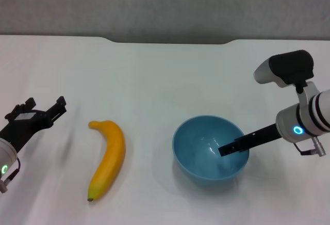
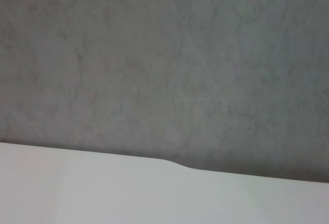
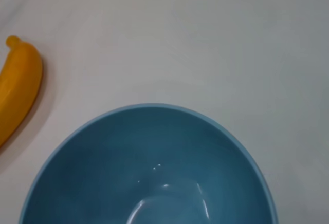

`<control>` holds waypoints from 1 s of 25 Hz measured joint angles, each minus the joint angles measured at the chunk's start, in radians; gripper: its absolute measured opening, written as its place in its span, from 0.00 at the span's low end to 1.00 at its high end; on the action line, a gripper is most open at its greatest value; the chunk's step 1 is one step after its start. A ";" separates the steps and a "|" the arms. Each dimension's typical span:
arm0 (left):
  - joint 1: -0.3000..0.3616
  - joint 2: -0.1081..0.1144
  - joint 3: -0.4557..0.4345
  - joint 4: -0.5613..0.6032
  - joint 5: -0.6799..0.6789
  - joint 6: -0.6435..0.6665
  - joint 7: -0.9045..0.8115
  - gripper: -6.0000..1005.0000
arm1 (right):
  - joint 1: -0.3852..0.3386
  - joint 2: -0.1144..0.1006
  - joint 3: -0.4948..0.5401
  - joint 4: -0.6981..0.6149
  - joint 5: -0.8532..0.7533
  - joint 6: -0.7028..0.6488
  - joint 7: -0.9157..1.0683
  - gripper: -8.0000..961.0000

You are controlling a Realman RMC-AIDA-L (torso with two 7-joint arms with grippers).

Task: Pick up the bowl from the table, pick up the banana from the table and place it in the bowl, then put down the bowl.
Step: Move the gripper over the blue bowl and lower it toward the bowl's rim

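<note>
The light-blue bowl (image 1: pixel 206 145) sits right of centre on the white table (image 1: pixel 154 75). My right gripper (image 1: pixel 230 148) reaches in from the right; one dark finger lies inside the bowl's right rim, the other is hidden outside the wall, and the gripper is open. The bowl fills most of the lower half of the right wrist view (image 3: pixel 154 172). The yellow banana (image 1: pixel 108 158) lies on the table left of the bowl, also in the right wrist view (image 3: pixel 18 95). My left gripper (image 1: pixel 46 102) is open and empty, left of the banana, above the table.
The table's far edge has a shallow notch (image 1: pixel 170 42), also seen in the left wrist view (image 2: pixel 180 165) below a grey wall (image 2: pixel 164 59). Bare white tabletop lies between the banana and the bowl.
</note>
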 joint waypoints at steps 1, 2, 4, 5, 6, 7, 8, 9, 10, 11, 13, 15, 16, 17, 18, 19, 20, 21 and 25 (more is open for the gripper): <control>0.000 0.000 0.000 0.000 0.000 0.000 0.000 0.90 | 0.000 0.000 -0.004 0.000 0.002 -0.002 0.000 0.92; 0.000 0.000 0.001 0.000 0.000 -0.001 0.000 0.90 | 0.000 0.000 -0.009 0.000 0.005 -0.006 0.001 0.92; 0.000 0.000 0.003 0.000 0.000 -0.001 0.000 0.90 | 0.000 0.000 -0.013 0.000 0.008 -0.013 0.001 0.92; -0.001 0.000 0.003 0.000 0.000 -0.001 0.000 0.90 | 0.000 0.000 -0.015 0.000 0.009 -0.016 0.001 0.92; -0.001 0.000 0.004 0.000 0.000 -0.001 0.000 0.90 | 0.000 0.000 -0.020 0.000 0.009 -0.016 0.001 0.92; -0.001 0.001 0.004 0.000 0.000 -0.001 0.000 0.90 | 0.001 0.000 -0.025 0.000 0.009 -0.017 0.001 0.92; -0.001 0.001 0.004 0.000 0.000 -0.001 0.000 0.90 | 0.001 0.000 -0.032 0.000 0.009 -0.017 0.001 0.91; -0.001 0.001 0.003 0.000 0.000 -0.001 0.000 0.90 | 0.002 0.000 -0.036 0.000 0.009 -0.019 0.003 0.89; 0.000 0.001 0.002 0.000 0.000 0.000 0.000 0.90 | 0.003 0.000 -0.039 0.000 0.009 -0.021 0.003 0.88; 0.001 0.001 0.002 0.000 0.000 0.000 0.000 0.90 | 0.003 0.000 -0.041 -0.002 0.009 -0.023 0.004 0.86; 0.002 0.001 0.002 0.000 0.000 0.000 0.000 0.90 | 0.002 0.000 -0.041 -0.007 0.009 -0.028 0.004 0.83; 0.003 0.001 0.002 0.000 0.000 0.000 0.000 0.90 | 0.000 -0.002 -0.041 -0.011 0.009 -0.030 0.002 0.80; 0.003 0.001 0.002 0.000 0.000 0.000 0.000 0.90 | 0.000 -0.003 -0.041 -0.012 0.008 -0.033 0.001 0.79; 0.003 0.001 0.002 0.000 0.000 0.000 0.000 0.90 | 0.000 -0.003 -0.042 -0.012 0.006 -0.038 0.001 0.78; 0.003 0.001 0.002 0.000 0.000 0.000 0.000 0.90 | 0.000 -0.003 -0.042 -0.012 0.004 -0.042 0.001 0.76; 0.004 0.001 0.002 0.000 0.000 0.001 0.000 0.90 | 0.000 -0.003 -0.042 -0.012 0.001 -0.048 0.001 0.67; 0.004 0.001 0.002 0.000 0.000 0.001 0.000 0.90 | -0.001 -0.003 -0.042 -0.012 0.000 -0.052 0.001 0.57; 0.004 0.001 0.002 0.000 0.000 0.001 0.000 0.90 | -0.002 -0.002 -0.042 -0.012 0.000 -0.056 0.001 0.48; 0.002 0.001 0.005 0.000 0.000 0.001 0.000 0.90 | -0.004 -0.002 -0.047 -0.010 0.000 -0.067 0.000 0.33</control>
